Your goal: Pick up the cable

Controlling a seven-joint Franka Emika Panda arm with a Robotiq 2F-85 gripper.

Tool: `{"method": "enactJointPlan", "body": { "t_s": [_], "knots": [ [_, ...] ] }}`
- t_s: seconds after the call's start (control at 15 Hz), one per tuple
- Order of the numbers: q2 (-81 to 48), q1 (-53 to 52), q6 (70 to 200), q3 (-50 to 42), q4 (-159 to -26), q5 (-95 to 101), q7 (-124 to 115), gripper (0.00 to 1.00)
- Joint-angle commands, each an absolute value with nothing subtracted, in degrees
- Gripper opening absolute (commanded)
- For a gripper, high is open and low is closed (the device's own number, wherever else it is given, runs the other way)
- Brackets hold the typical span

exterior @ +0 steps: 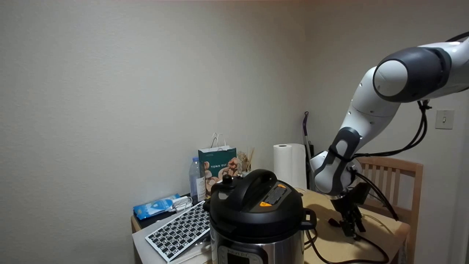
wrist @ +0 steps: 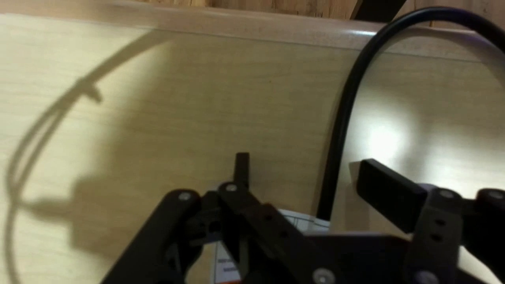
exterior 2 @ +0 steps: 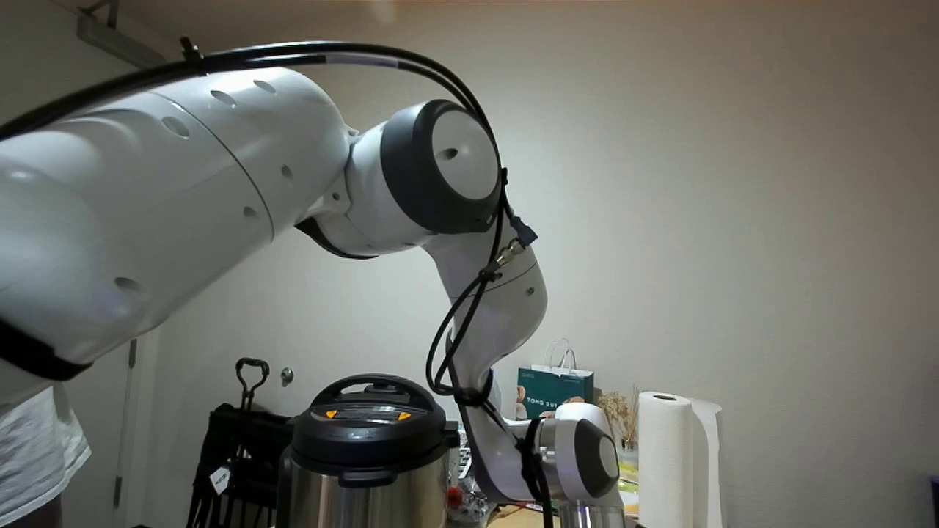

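Observation:
The cable (wrist: pixel 341 122) is a black cord that curves over the light wooden table in the wrist view, crossing the table's edge at the upper right. Its lower end runs into a white printed label (wrist: pixel 305 221), partly covered by the gripper. My gripper (wrist: pixel 304 167) stands open, its fingers spread on either side of the cord, which lies nearer the right finger pad (wrist: pixel 390 197). No contact with the cord is visible. In an exterior view the gripper (exterior: pixel 354 234) points down close to the tabletop, with the cable (exterior: pixel 381 253) looping from beside its tips. A dark plug end (exterior: pixel 333 222) lies left of it.
A large pressure cooker (exterior: pixel 256 205) stands beside the arm, with the cord passing near its side handle. Behind are a paper towel roll (exterior: pixel 284 165), a green bag (exterior: pixel 216 165) and a wooden chair (exterior: pixel 399 172). A keyboard (exterior: pixel 181 231) lies beside the cooker.

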State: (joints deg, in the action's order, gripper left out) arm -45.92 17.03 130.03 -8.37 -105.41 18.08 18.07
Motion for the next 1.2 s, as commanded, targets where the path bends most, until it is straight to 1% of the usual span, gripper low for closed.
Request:
{"method": "enactJointPlan", "body": {
  "t_s": [0.0, 0.33, 0.47, 0.6, 0.73, 1.13],
  "knots": [
    [-49.09, 17.46, 127.47, -8.63, -100.9, 16.5, 19.02, 0.44],
    [-52.16, 16.63, 123.68, -8.9, -95.74, 17.89, 19.49, 0.13],
    [-53.25, 15.78, 121.96, -9.22, -94.22, 19.0, 18.9, 0.03],
    [-54.35, 14.5, 121.04, -9.69, -93.24, 20.84, 18.52, 0.06],
    [-54.98, 13.07, 122.61, -9.46, -94.19, 25.13, 21.05, 0.06],
    [-51.12, 8.94, 129.03, -10.41, -104.0, 39.37, 19.99, 0.06]
  ]
}}
